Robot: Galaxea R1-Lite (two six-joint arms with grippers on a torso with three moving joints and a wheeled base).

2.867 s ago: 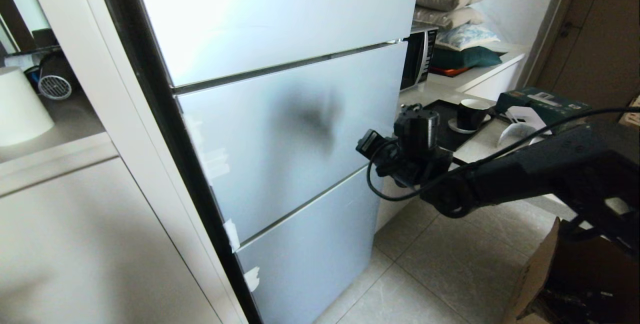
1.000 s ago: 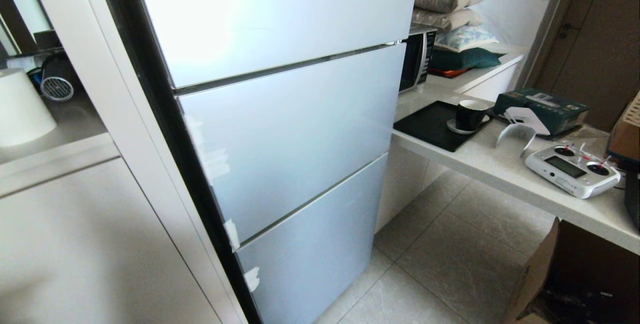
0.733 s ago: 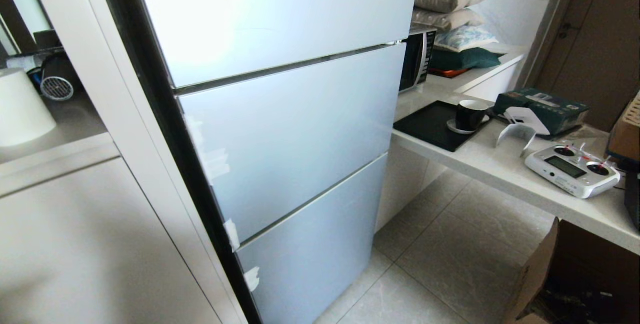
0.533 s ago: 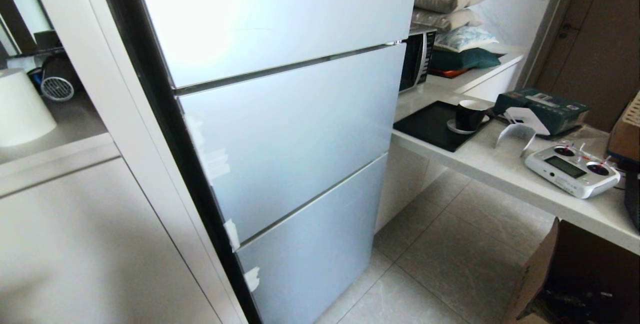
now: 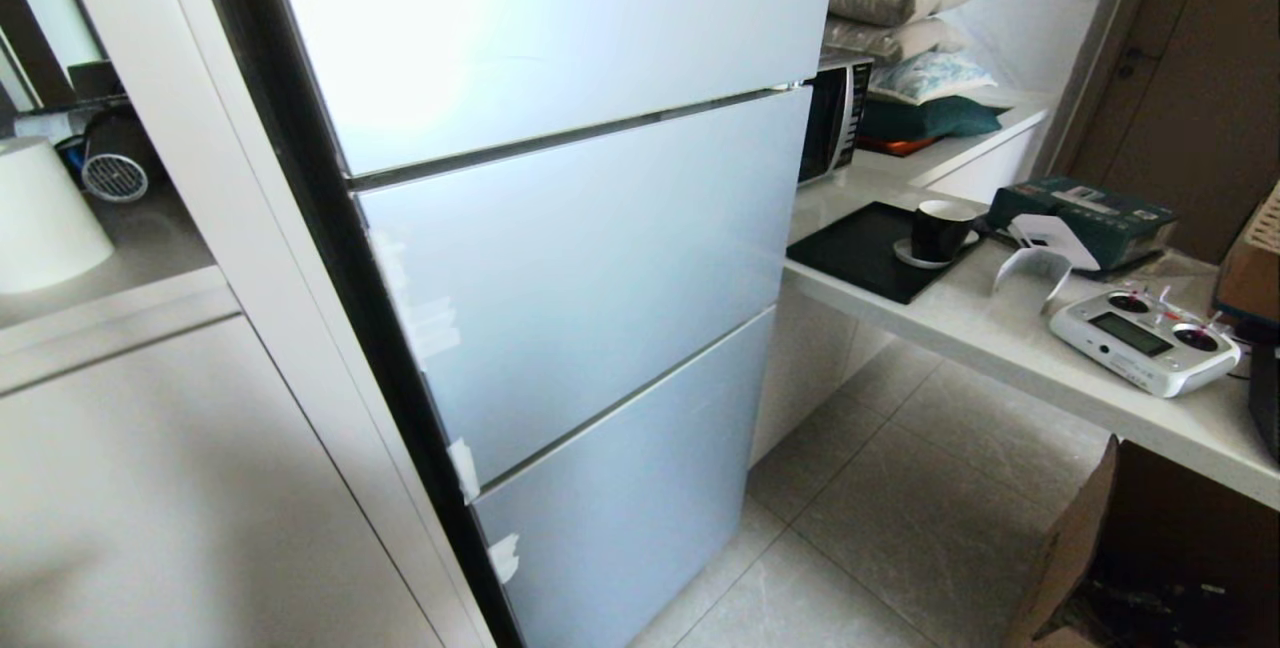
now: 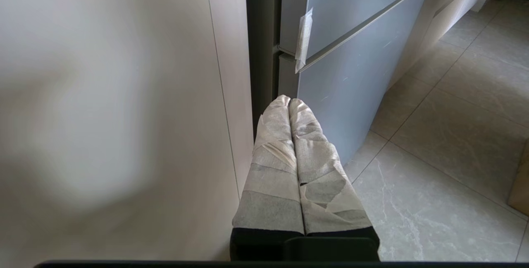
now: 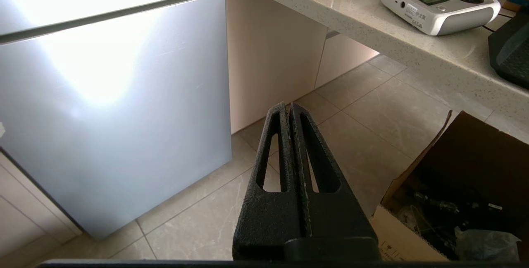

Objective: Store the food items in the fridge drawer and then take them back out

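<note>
Fridge (image 5: 560, 258) fronts closed.
Drawer and fruits are hidden; left gripper (image 6: 289, 101) and right gripper (image 7: 288, 106) have jaws together, empty.

- Drawer: hidden, tucked somewhere behind the shut fridge (image 5: 580, 268) fronts, so can't tell its state.
- Fruits: out of sight too, in all three views.
- Only showing: three frosted blue-grey fronts stacked, all closed flush, bits of tape (image 5: 462, 468) along the left edge.
</note>
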